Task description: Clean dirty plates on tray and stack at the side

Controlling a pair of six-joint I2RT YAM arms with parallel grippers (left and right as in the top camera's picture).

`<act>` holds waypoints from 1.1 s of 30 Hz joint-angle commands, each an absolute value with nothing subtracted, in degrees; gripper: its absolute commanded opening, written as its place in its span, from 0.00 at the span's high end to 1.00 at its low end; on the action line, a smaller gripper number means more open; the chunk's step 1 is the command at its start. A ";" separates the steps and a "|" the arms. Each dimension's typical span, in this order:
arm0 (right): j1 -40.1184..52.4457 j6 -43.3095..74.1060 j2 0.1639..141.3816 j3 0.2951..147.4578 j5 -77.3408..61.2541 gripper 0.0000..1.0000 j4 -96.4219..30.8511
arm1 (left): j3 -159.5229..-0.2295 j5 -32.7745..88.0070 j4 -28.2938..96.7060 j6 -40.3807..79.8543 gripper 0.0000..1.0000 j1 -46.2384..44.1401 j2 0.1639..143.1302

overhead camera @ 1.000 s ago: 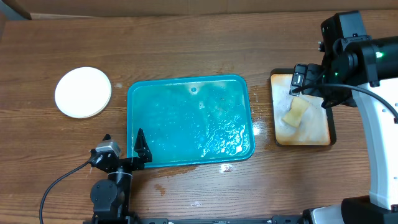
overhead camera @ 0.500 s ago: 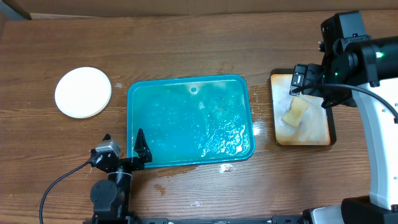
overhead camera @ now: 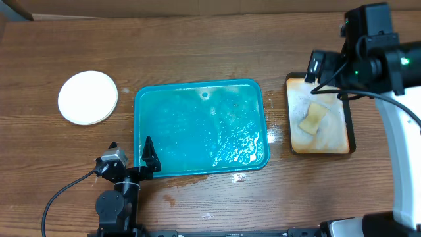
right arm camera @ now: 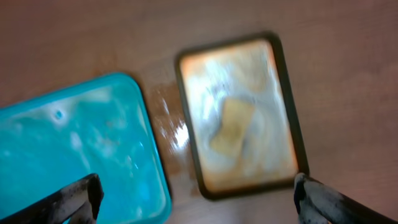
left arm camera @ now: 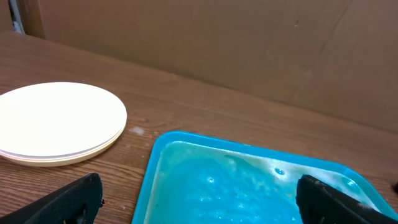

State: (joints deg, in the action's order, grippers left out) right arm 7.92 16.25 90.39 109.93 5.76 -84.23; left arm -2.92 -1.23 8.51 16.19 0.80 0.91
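Brown wood surface [overhead camera: 197,46] holds a wet blue tray [overhead camera: 197,125], plates [overhead camera: 87,97] stacked left. Both jaws open, empty: left arm [overhead camera: 117,197] near, right arm [overhead camera: 378,59] up by the sponge [overhead camera: 313,119].

Wooden table [overhead camera: 197,46], cardboard backdrop [left arm camera: 236,43]

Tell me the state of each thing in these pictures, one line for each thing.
plates: stacked on the table left of the tray, top one looks clean
tray: wet and glossy, no plate on it
small tray: stained and wet, holds the sponge
sponge: lying on the small tray, not held
left gripper: open, holds nothing
right gripper: open, above the small tray, holds nothing
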 commanded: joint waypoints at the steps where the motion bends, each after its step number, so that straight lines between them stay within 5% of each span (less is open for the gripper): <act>1: 8.21 16.36 83.44 110.93 4.60 0.00 -80.07 | -2.07 -1.50 8.12 16.32 0.00 1.10 0.21; 9: 8.21 16.32 67.11 103.24 6.66 0.00 -67.05 | -2.07 -1.50 8.12 16.32 0.00 1.10 0.21; 24: 8.19 18.87 25.04 55.11 6.79 0.00 -42.94 | -2.07 -1.48 8.12 16.32 0.00 1.10 0.21; 33: 7.70 27.51 11.35 32.71 5.58 0.00 -33.41 | -2.07 -1.48 8.12 16.32 0.00 1.10 0.21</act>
State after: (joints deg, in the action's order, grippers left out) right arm 7.90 23.73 13.65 36.77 6.17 -35.03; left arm -2.70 -1.28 8.45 16.19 0.80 0.86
